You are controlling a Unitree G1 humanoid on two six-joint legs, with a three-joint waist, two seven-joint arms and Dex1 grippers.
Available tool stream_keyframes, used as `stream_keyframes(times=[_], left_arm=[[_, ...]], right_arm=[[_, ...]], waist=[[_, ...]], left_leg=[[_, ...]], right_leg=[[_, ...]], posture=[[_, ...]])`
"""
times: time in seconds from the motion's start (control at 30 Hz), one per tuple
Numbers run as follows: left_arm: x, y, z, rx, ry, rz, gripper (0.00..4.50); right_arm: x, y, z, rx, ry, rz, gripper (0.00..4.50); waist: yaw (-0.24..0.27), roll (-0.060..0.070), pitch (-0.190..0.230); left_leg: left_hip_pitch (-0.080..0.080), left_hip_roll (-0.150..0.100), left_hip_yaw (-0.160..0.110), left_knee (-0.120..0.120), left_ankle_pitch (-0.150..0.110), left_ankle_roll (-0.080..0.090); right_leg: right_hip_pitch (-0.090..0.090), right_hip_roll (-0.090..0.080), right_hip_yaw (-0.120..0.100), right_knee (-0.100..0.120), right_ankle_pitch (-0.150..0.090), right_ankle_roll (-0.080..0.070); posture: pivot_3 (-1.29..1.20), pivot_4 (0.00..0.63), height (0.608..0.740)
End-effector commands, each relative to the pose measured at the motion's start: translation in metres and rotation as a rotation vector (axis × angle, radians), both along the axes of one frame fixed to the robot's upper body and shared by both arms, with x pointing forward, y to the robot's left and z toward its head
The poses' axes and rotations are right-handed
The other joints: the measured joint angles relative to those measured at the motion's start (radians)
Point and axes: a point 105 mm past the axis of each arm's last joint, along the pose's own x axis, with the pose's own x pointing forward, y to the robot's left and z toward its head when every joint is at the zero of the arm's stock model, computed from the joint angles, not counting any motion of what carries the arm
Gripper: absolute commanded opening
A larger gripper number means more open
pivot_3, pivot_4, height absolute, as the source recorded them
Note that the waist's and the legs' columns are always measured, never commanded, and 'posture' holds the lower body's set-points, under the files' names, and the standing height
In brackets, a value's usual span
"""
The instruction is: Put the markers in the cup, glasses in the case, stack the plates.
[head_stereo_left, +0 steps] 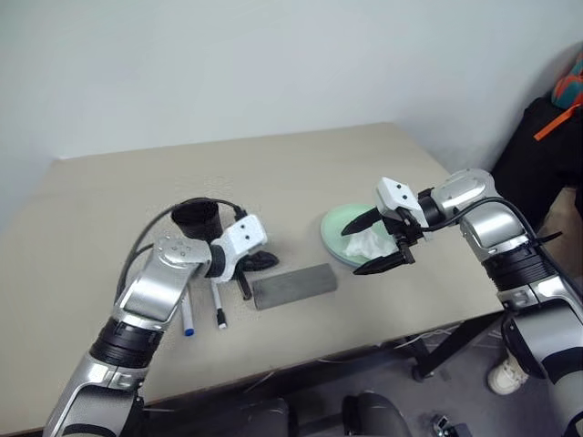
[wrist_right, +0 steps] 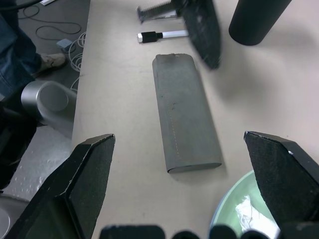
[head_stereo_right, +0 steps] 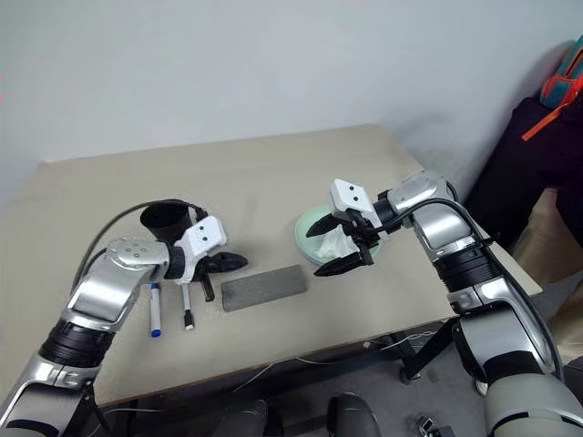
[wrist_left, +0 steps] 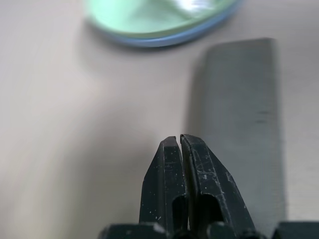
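**A:** ok so what's the risk here? Nearest the front edge of the tabletop (head_stereo_left: 383, 319) are the two markers (head_stereo_left: 202, 309), lying side by side, the blue-capped one on the outside, the black-capped one next to it. Neither's in the cup (head_stereo_left: 199, 218) yet

**B:** left claw (head_stereo_left: 260, 261) sits just to the right of them, fingers pressed together, gripping nothing. If it comes down on them closed like that, I'd guess it just shoves a marker and the thing rolls toward the edge. It has to open first

**A:** and the case (head_stereo_left: 294, 285)? Grey slab, lid shut, flat just beside that claw on the plate side. I can't see the glasses anywhere, so maybe they're already inside, can't tell

**B:** a careless sweep of that arm could nudge the case or clip the cup, which stands just behind the wrist. Tall and narrow, so I'd expect it to tip pretty easily

**A:** right claw (head_stereo_left: 375, 243) is spread wide, empty, hanging over the near rim of the plates (head_stereo_left: 333, 228). Mint one on top of the blue one, looks stacked. There's crumpled white tissue (head_stereo_left: 369, 244) sitting in it

**B:** closing there might snag the tissue or lever the stack up, undoing the finished part

**A:** surface is plain beige, smooth, so stuff will probably slide. Beyond it a bare pale wall (head_stereo_left: 273, 64), something dark with orange bits off to the right, cables on the floor in front
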Motion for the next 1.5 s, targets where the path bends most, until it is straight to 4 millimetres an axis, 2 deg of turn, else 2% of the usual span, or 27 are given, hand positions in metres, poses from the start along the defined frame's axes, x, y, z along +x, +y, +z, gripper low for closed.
stream_keyframes(times=[0.03, 0.07, 0.17, 0.3, 0.5, 0.63, 0.87, 1.03, 1.23, 1.43, 1.5], left_arm=[[-0.004, 0.011, 0.01, -0.017, -0.009, 0.165, 0.02], [-0.006, 0.013, 0.01, -0.04, 0.013, 0.224, 0.02], [-0.017, 0.013, 0.007, -0.074, 0.07, 0.32, 0.9], [-0.033, 0.017, 0.003, -0.051, 0.102, 0.471, 2.27], [-0.032, 0.032, 0.014, -0.073, 0.06, 0.703, 4.29], [-0.03, 0.042, 0.019, -0.043, 0.0, 0.78, 4.29], [-0.036, 0.055, 0.012, -0.063, -0.021, 0.915, 4.4], [-0.041, 0.051, 0.009, -0.088, -0.024, 0.941, 4.4], [-0.045, 0.041, -0.003, -0.23, 0.059, 0.987, 4.4], [-0.045, 0.054, -0.009, -0.223, 0.073, 1.079, 4.4], [-0.044, 0.064, -0.007, -0.169, 0.047, 1.108, 4.4]], right_arm=[[0.002, 0.003, 0.018, 0.03, -0.055, 0.018, 4.5], [0.001, 0.003, 0.018, 0.029, -0.05, 0.02, 4.5], [0.0, 0.002, 0.017, 0.024, -0.043, 0.027, 4.5], [0.0, 0.004, 0.017, 0.02, -0.034, 0.038, 4.5], [0.0, 0.005, 0.016, 0.011, -0.026, 0.054, 4.5], [-0.001, 0.007, 0.015, 0.006, -0.023, 0.064, 4.5], [0.0, 0.01, 0.014, 0.004, -0.019, 0.078, 4.5], [-0.001, 0.01, 0.013, 0.002, -0.016, 0.085, 4.5], [0.001, 0.011, 0.013, 0.006, -0.017, 0.085, 4.5], [0.0, 0.012, 0.012, 0.008, -0.015, 0.086, 4.5], [0.0, 0.013, 0.012, 0.008, -0.015, 0.086, 4.5]], waist=[[-0.002, 0.0, 0.0], [-0.002, 0.0, 0.0], [-0.001, 0.0, 0.0], [-0.001, -0.001, 0.0], [-0.001, -0.001, 0.0], [-0.001, -0.001, 0.0], [-0.001, -0.001, 0.0], [0.0, -0.002, 0.0], [-0.001, -0.003, 0.0], [-0.001, -0.003, 0.0], [-0.001, -0.003, 0.0]], left_leg=[[0.0, 0.0, 0.0, 0.0, 0.0, 0.0], [0.0, 0.0, 0.0, 0.0, 0.0, 0.0], [0.0, 0.0, 0.0, 0.0, 0.0, 0.001], [0.0, -0.001, -0.002, 0.0, 0.0, 0.0], [0.002, -0.002, -0.002, 0.0, 0.001, 0.0], [0.001, -0.002, -0.003, 0.0, 0.001, 0.0], [0.001, -0.002, -0.003, 0.0, 0.001, 0.0], [0.001, -0.002, -0.003, 0.0, 0.001, 0.0], [0.001, -0.002, -0.003, 0.0, 0.001, 0.0], [0.001, -0.003, -0.003, 0.0, 0.001, 0.0], [0.001, -0.003, -0.003, 0.0, 0.001, 0.0]], right_leg=[[0.0, 0.0, 0.0, 0.0, 0.0, 0.0], [0.0, 0.0, 0.001, 0.0, 0.0, 0.0], [0.0, 0.0, 0.001, 0.0, 0.0, 0.0], [0.001, 0.0, 0.001, 0.0, 0.0, 0.0], [0.002, 0.001, 0.001, 0.0, 0.0, 0.0], [0.002, 0.001, 0.001, 0.0, 0.0, 0.0], [0.002, 0.001, 0.002, 0.0, 0.0, 0.0], [0.002, 0.001, 0.002, 0.0, 0.0, 0.0], [0.003, 0.0, 0.002, -0.001, 0.0, 0.0], [0.003, 0.001, 0.002, 0.0, 0.0, 0.0], [0.003, 0.001, 0.002, 0.0, 0.0, 0.0]], posture=[[0.0, 0.0, 0.737], [0.0, 0.0, 0.737], [0.0, 0.0, 0.737], [0.0, 0.0, 0.737], [0.0, 0.0, 0.737], [0.0, 0.0, 0.737], [0.0, 0.0, 0.737], [0.0, 0.0, 0.737], [0.0, 0.0, 0.737], [0.0, 0.0, 0.737], [0.0, 0.0, 0.737]])
